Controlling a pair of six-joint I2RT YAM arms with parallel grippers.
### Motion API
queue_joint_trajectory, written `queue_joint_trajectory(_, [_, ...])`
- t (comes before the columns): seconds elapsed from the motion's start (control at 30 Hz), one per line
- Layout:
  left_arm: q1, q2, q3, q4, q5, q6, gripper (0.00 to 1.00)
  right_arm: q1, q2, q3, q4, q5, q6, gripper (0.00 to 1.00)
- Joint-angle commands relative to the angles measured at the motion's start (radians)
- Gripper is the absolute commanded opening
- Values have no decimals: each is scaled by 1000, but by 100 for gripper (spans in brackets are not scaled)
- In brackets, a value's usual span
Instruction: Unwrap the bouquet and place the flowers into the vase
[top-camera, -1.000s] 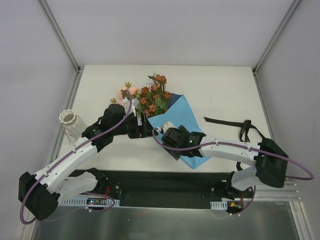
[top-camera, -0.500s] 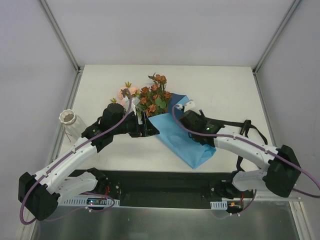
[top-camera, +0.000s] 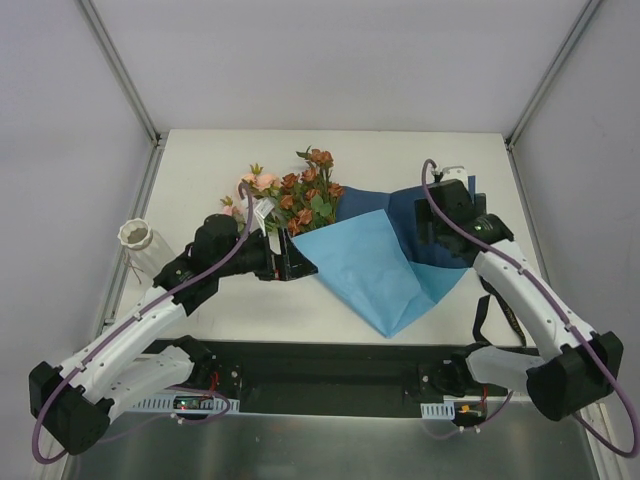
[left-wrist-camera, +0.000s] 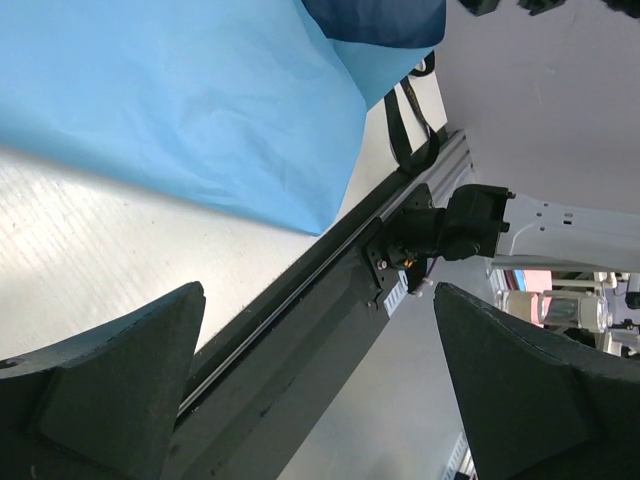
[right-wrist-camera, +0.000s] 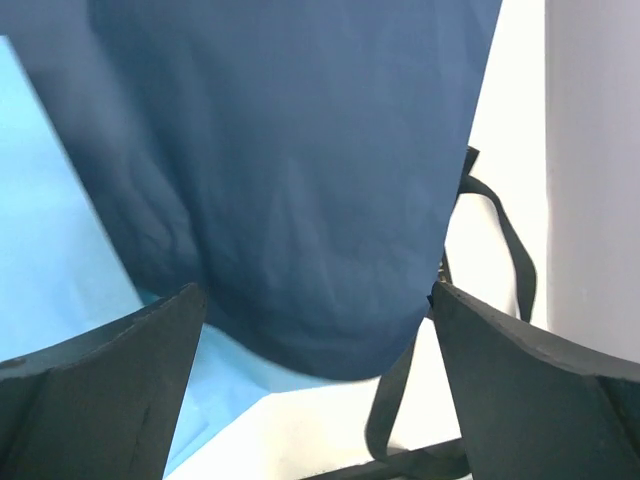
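The flowers (top-camera: 305, 200) lie just beyond the left fingers (top-camera: 298, 264), heads pointing away from the arms, and their stems run under the edge of the blue paper (top-camera: 375, 275). The paper spreads flat from the left fingers across to the right fingers (top-camera: 447, 212). A darker blue flap (top-camera: 405, 212) of it lies open directly under the right pair. The black ribbon (right-wrist-camera: 512, 240) trails loose on the tabletop (top-camera: 220, 160), to the right of the right fingers and partly beneath that arm. The vase (top-camera: 138, 240) stands upright well to the left of the left fingers, beside the left forearm.

The left arm reaches diagonally inward with its wrist raised above the paper's left corner. The right arm stretches away from its base, wrist raised above the flap. Both pairs of fingers are spread wide with nothing between them.

Half a second ago the right fingers were over the paper's middle and the sheet was still folded. They have since swung out to the right, and the flap has opened. The left arm has hardly shifted.
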Motion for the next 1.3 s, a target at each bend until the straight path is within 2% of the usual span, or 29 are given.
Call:
queue_joint_trajectory(0.0, [4, -46, -36, 30, 27, -35, 99, 10, -147, 59, -92, -107, 76, 99])
queue_joint_trajectory(0.1, [4, -76, -59, 33, -2, -83, 99, 24, -235, 19, -45, -231, 76, 97])
queue_joint_trajectory(0.23, [5, -106, -73, 31, -28, -134, 99, 24, -250, -47, 61, -451, 92, 97])
queue_joint_trajectory(0.3, [5, -106, -70, 33, -17, -153, 99, 22, -191, -53, 82, -622, 99, 97])
queue_joint_trajectory(0.37, [7, -98, -64, 33, 4, -151, 99, 21, -120, -55, 116, -690, 115, 97])
queue_joint_trajectory(0.6, [5, -107, -76, 33, 145, -127, 95, -79, 113, -7, 159, -839, 115, 97])
queue_joint_trajectory(0.73, [5, -205, -105, 31, 144, -128, 95, -152, 223, -21, 184, -923, 87, 97])
queue_joint_trajectory(0.77, [5, -221, -108, 33, 144, -127, 95, -177, 245, -24, 190, -1016, 67, 97])
queue_joint_trajectory(0.93, [7, -271, -104, 30, 156, -114, 96, -182, 334, -70, 260, -1158, 50, 97])
queue_joint_trajectory(1.0, [5, -274, -95, 27, 165, -116, 96, -168, 342, -91, 288, -1227, 62, 98])
queue_joint_trajectory(1.1, [7, -277, -85, 22, 162, -110, 95, -101, 313, -121, 317, -1240, 91, 99])
queue_joint_trajectory(1.2, [5, -285, -64, 7, 142, -88, 95, 42, 236, -124, 313, -1183, 115, 99])
queue_joint_trajectory(1.27, [7, -287, -35, -27, 127, -55, 95, 174, 170, -118, 297, -1093, 159, 99])
